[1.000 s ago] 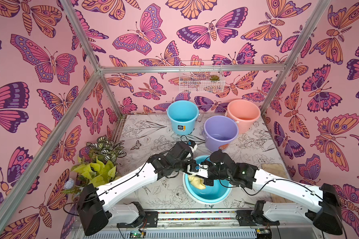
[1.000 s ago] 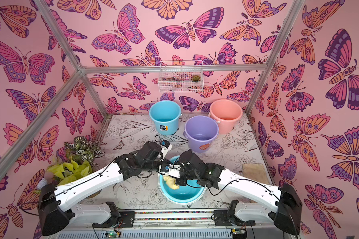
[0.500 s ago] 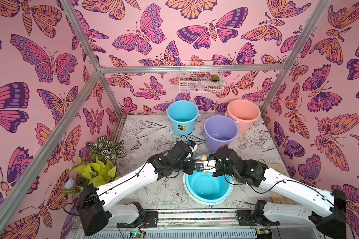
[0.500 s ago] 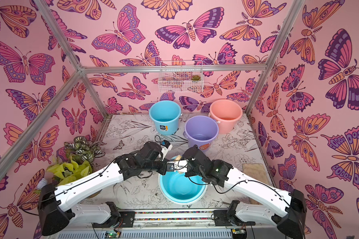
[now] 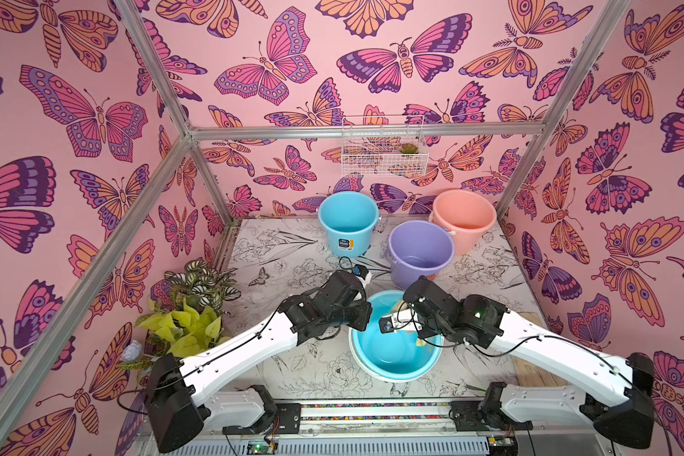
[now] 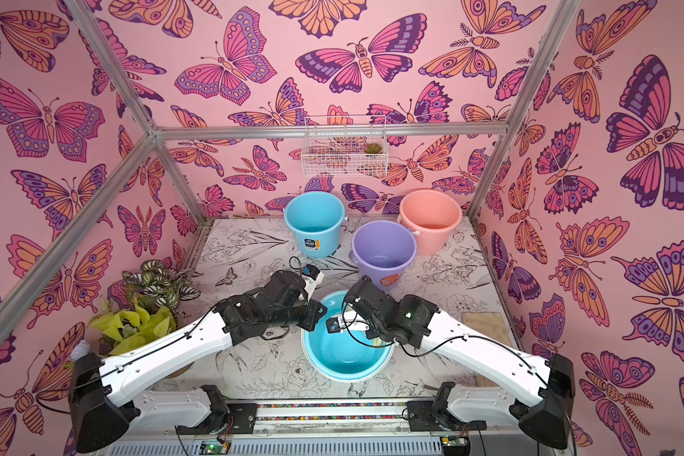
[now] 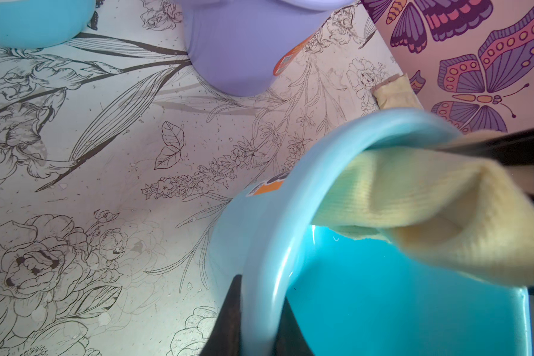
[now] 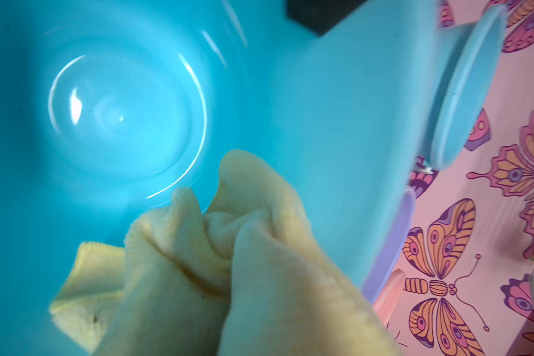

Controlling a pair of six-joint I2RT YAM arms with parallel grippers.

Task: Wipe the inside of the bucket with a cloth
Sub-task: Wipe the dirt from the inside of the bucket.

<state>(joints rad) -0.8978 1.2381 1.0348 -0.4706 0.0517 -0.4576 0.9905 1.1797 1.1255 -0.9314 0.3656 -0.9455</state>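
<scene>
Up front between the two arms, the near blue bucket sits mouth-up, so its long axis runs pretty much vertical. Can't tell if it's tipped a little. All the action is in this one.

The purple bucket is right behind it with a small gap between them. It's also upright and mouth-up, with its orange sticker facing the front right. It stands in front of the far blue bucket and the pink bucket, tucked close beside the pink one.

The left gripper is clamped on the near blue bucket's rim on the left side. One finger is outside the wall and one inside, squeezed down to about the rim's thickness.

The right gripper reaches in from the right and is pinched tight on the cloth. Its fingers are mostly buried in the folds in the right wrist view. The cloth is bunched up, pale yellow, and hangs inside the near blue bucket, above the bottom and close to the wall. Whether it's actually pressing on the wall, I can't tell. In a top view only a small yellow bit shows under the right wrist.

A tan mat lies by the right wall, well apart from all of it.
</scene>
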